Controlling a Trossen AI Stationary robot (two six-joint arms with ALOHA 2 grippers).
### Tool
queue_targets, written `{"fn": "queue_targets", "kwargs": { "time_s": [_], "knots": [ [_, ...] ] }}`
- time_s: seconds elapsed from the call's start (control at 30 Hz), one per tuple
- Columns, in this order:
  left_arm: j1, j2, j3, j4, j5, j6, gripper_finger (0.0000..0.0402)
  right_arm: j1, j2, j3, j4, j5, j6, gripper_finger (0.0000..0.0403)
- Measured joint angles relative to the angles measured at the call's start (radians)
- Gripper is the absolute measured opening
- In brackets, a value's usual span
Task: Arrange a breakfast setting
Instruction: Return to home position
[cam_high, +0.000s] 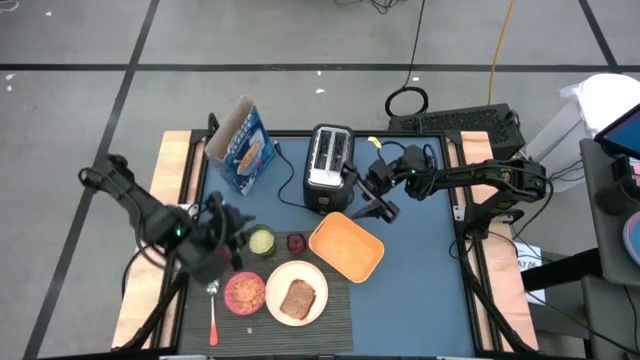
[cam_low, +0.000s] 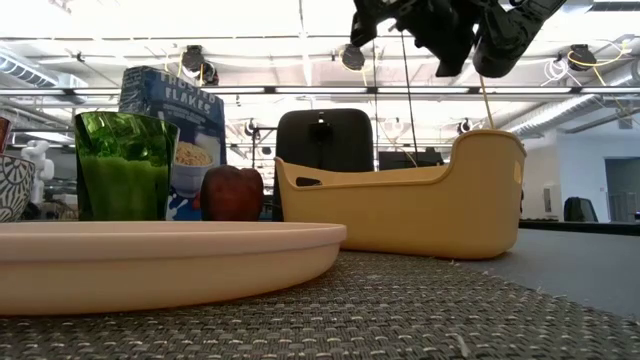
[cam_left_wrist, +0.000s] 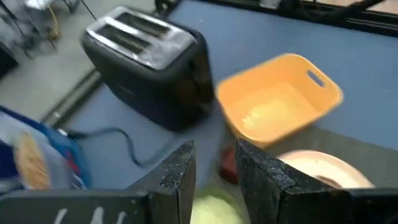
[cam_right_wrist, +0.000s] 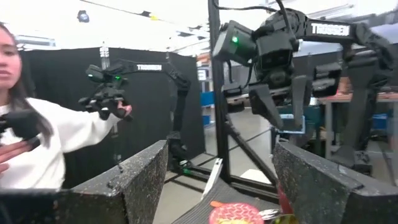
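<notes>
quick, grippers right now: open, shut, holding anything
Left gripper: open a little, empty, by the small green cup.
Right gripper: open wide, empty, raised beside the silver-black toaster.

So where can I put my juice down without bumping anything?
The biggest bare spot is the blue table right of the yellow basket, out to the table's right edge. It's crowded at the placemat: bowl, plate with toast, spoon and green cup sit close together, with the left gripper by the cup. The right gripper hangs open beside the toaster.
</notes>
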Motion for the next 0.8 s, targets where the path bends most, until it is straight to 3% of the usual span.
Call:
{"fn": "queue_targets", "kwargs": {
  "time_s": [0.5,0.8],
  "knots": [
    [0.272,-0.288,0.0,0.394,0.032,0.868,0.0115,-0.014,0.0,0.0,0.0,0.042,-0.002,0.0281],
    [0.433,-0.411,-0.004,0.476,0.208,1.05,0.0115,-0.014,0.0,0.0,0.0,0.042,-0.008,0.0281]
  ]
}}
